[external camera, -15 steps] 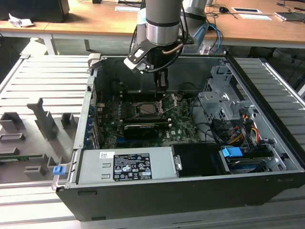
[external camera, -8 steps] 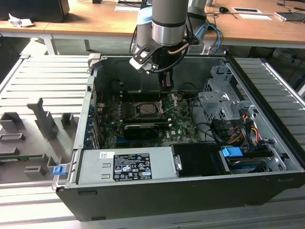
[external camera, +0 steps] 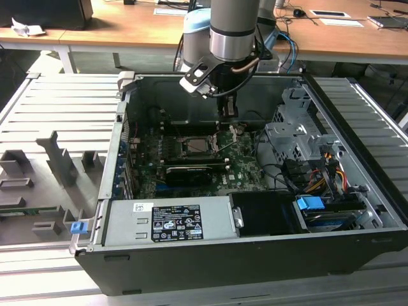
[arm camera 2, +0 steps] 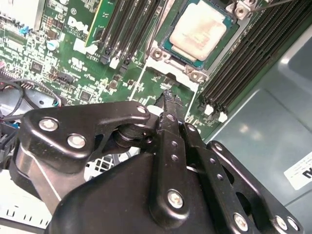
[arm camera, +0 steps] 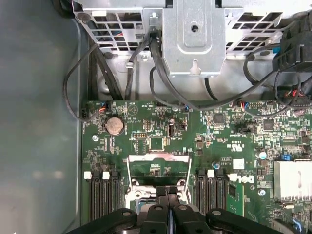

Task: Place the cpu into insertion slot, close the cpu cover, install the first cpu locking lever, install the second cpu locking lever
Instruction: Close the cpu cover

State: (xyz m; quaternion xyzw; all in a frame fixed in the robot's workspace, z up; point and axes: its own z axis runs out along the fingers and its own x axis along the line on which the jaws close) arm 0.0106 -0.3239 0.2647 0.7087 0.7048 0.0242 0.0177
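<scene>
Green motherboard (external camera: 242,169) lies flat in the open case (external camera: 255,255). From the exterior view's left, first comes the insertion slot (external camera: 184,146). The cpu (arm camera 2: 200,30) is seated in it, flat, metal top up, square with no long side. The cpu cover (arm camera: 158,155) is swung open off it, board showing through its window. Just right, the gripper (external camera: 229,113) hovers over the board, fingers pinched together, empty.
</scene>
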